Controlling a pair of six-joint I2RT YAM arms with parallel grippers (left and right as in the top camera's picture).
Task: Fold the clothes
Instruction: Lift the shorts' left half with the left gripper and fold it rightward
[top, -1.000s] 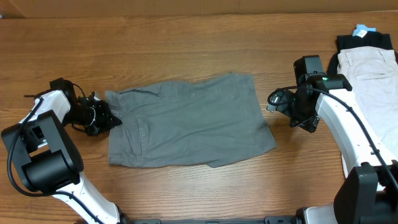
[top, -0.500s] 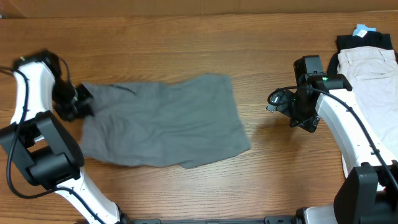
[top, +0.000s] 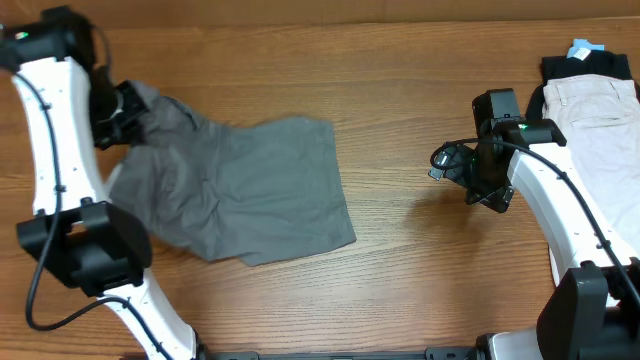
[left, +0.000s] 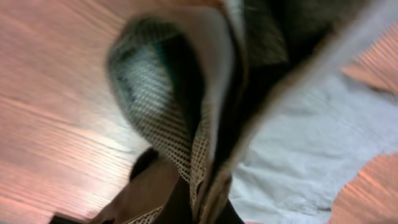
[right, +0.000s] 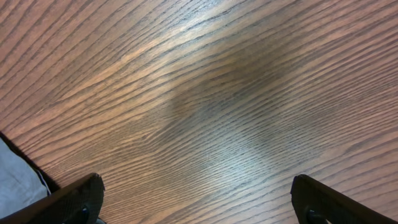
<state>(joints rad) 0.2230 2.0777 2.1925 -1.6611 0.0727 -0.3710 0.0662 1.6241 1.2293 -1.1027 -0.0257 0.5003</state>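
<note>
The grey shorts (top: 240, 190) lie on the wooden table, left of centre, with their upper left corner lifted. My left gripper (top: 125, 110) is shut on that corner and holds it above the table at the far left. In the left wrist view the gripped fabric (left: 205, 112) fills the middle of the frame, weave and paler inside showing, and the fingers are hidden by it. My right gripper (top: 445, 162) is open and empty over bare wood, well to the right of the shorts. Its fingertips (right: 199, 202) show wide apart in the right wrist view.
A pile of folded clothes, beige (top: 600, 120) over black (top: 585, 65), lies at the far right edge beside the right arm. A grey cloth edge (right: 18, 180) shows at the lower left of the right wrist view.
My left gripper has pulled the shorts' corner left and toward the back, raising it. The whole garment slid left. The right arm has not moved.
</note>
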